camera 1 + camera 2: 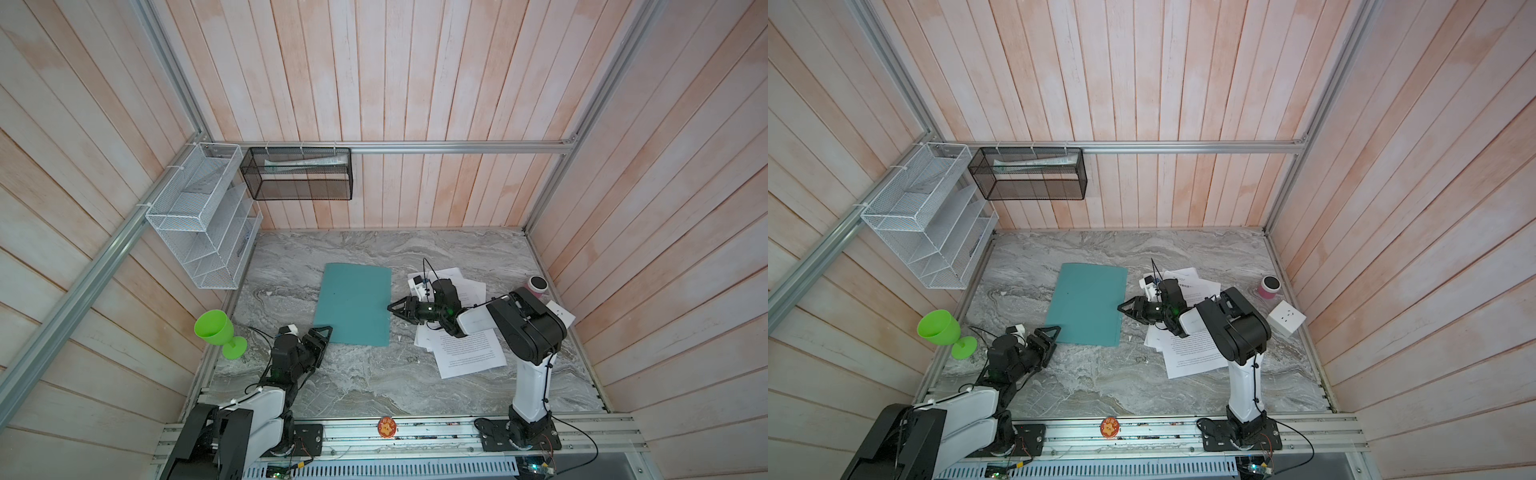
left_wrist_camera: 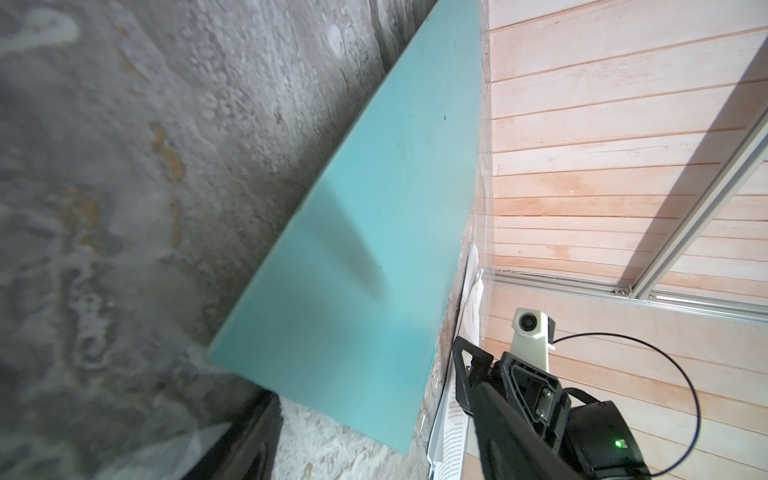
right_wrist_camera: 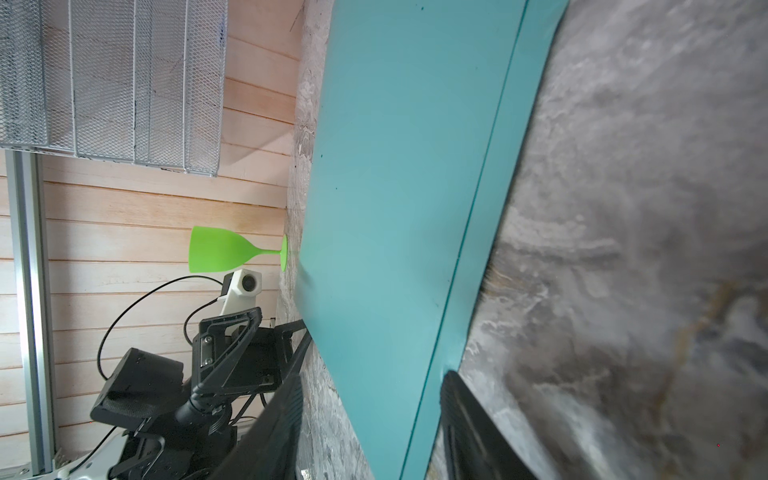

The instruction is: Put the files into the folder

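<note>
Nothing filed yet: in both top views the teal folder point(image 1: 353, 307) lies shut mid-frame on the counter point(image 1: 374, 382), printed files point(image 1: 469, 353) heaped loose to its right, left hand point(image 1: 323, 332) open at its lower-left corner, right hand point(image 1: 391, 308) open at its right edge.

Pale pink plank walls point(image 1: 415, 83) on three sides, silver rails point(image 1: 457, 146) along them — grey marbled tabletop point(image 1: 374, 386) below, evenly lit.

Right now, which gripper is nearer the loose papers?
Right. The right gripper sits at the folder edge beside the papers; the left gripper is at the folder's opposite corner.
</note>
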`<state>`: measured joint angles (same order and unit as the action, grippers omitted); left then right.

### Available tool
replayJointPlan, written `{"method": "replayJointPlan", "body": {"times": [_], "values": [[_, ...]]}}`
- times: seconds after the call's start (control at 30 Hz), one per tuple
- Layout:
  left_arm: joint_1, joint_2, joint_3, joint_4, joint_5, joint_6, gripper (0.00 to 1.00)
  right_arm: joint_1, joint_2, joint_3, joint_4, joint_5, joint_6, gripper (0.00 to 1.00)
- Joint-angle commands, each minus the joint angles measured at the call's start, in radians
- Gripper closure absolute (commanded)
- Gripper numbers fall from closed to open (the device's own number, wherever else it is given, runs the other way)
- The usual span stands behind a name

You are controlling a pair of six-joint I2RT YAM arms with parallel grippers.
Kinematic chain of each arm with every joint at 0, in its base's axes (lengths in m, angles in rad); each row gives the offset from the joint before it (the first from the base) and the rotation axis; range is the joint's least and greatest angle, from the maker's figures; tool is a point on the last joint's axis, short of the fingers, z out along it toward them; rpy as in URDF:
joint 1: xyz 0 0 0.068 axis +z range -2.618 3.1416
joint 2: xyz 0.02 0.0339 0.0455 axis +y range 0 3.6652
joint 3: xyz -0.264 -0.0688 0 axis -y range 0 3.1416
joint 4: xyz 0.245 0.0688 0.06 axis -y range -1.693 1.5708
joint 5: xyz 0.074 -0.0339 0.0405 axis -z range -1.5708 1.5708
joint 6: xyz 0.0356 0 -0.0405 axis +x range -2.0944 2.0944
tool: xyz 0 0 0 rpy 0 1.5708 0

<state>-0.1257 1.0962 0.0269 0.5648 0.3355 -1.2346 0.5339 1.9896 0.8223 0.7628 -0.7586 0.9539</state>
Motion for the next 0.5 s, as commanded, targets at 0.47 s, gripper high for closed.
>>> {"method": "replayJointPlan", "body": {"times": [0.47], "values": [[-0.002,0.001,0.022,-0.017,-0.037,0.005,0.25,-0.007,0.031,0.031,0.003,-0.008,0.0,0.48]]}}
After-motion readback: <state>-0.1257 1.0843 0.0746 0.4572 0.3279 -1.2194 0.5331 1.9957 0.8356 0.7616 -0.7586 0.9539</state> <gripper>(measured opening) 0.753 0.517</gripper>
